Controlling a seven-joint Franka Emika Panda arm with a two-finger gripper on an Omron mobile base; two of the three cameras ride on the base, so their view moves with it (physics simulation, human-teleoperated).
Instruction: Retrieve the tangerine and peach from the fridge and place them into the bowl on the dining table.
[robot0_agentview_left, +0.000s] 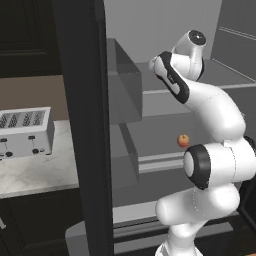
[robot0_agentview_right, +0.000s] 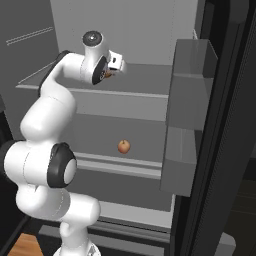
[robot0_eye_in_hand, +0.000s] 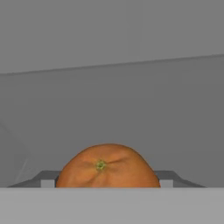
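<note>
The tangerine (robot0_eye_in_hand: 107, 167) sits between the two fingers (robot0_eye_in_hand: 48, 179), one close on each side; whether they grip it I cannot tell.

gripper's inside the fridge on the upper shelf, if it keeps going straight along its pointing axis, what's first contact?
The tangerine. In the hand view it sits dead centre between the fingertips of the gripper, which flank it on both sides. Behind it is the fridge wall. Whether the pads already touch the fruit is unclear.

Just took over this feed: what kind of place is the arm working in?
A kitchen, most likely: the arm reaches into an open fridge holding fruit, with a toaster on a marble counter beside it.
</note>
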